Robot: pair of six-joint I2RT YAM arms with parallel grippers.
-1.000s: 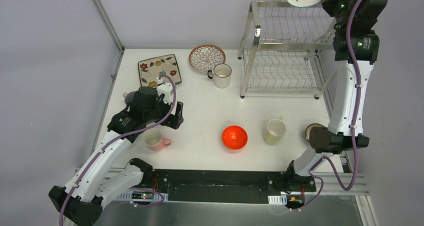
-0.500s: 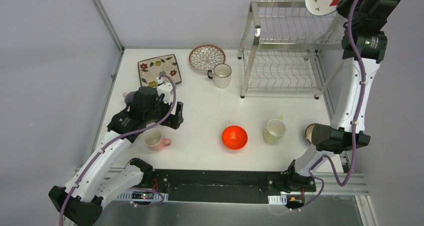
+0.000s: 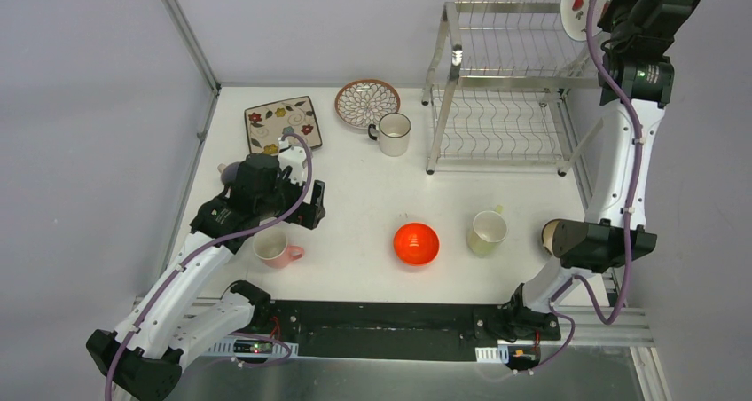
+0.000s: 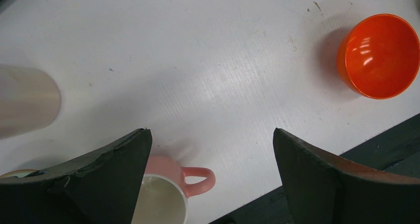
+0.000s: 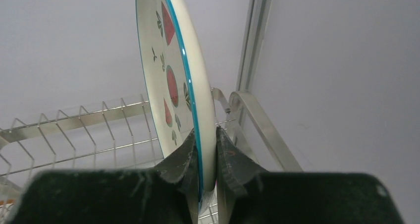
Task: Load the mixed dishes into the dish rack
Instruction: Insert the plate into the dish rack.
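White surface (image 3: 355,197), grey walls. Plate (image 5: 171,80) is pinched upright by its rim in the right gripper (image 5: 204,157) above the rack (image 3: 497,81); slippage or a missed slot is risked. Left gripper (image 4: 210,135) is spread.

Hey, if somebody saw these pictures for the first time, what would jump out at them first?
The right gripper, raised at the far right, pinches a white, blue-rimmed strawberry plate on edge above the top shelf of the tall silver wire dish rack. Next, the glossy red-orange bowl sits on the white table, front centre. The left gripper hangs open by a pink cup at the near left.
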